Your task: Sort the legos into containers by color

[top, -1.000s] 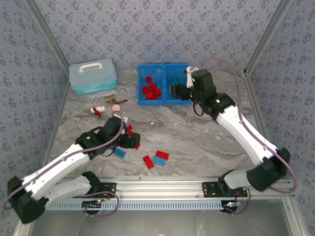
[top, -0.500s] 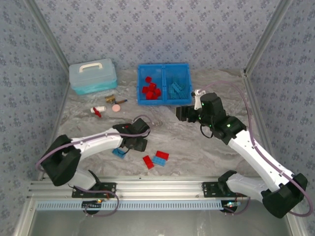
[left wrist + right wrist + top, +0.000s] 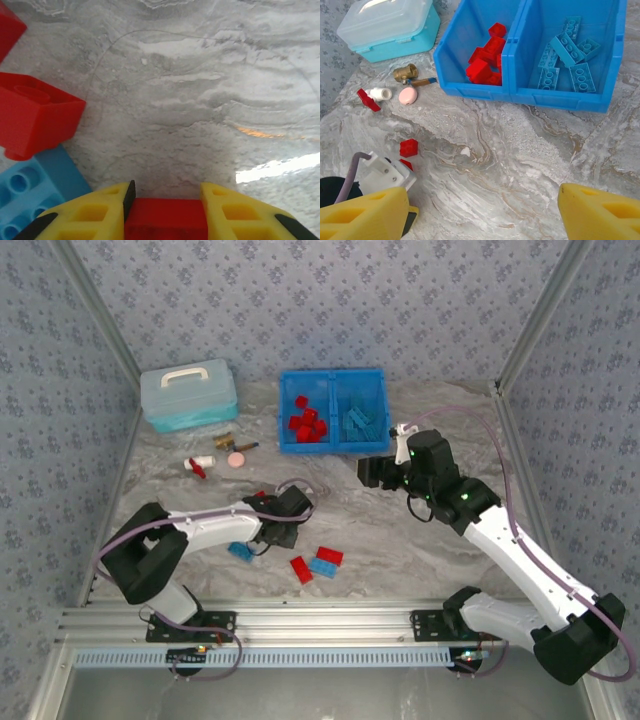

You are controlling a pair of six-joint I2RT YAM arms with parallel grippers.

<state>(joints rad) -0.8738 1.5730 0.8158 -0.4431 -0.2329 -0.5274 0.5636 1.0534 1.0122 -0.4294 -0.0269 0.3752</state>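
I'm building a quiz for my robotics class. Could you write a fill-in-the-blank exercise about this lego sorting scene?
1. Seen from the top camera, the red legos in the bin lie in its ____ compartment.
2. The left gripper is shut on a ____ brick.
3. The right gripper has its jaws ____.
4. The teal box has a ____ handle.
Missing words: left, red, open, white.
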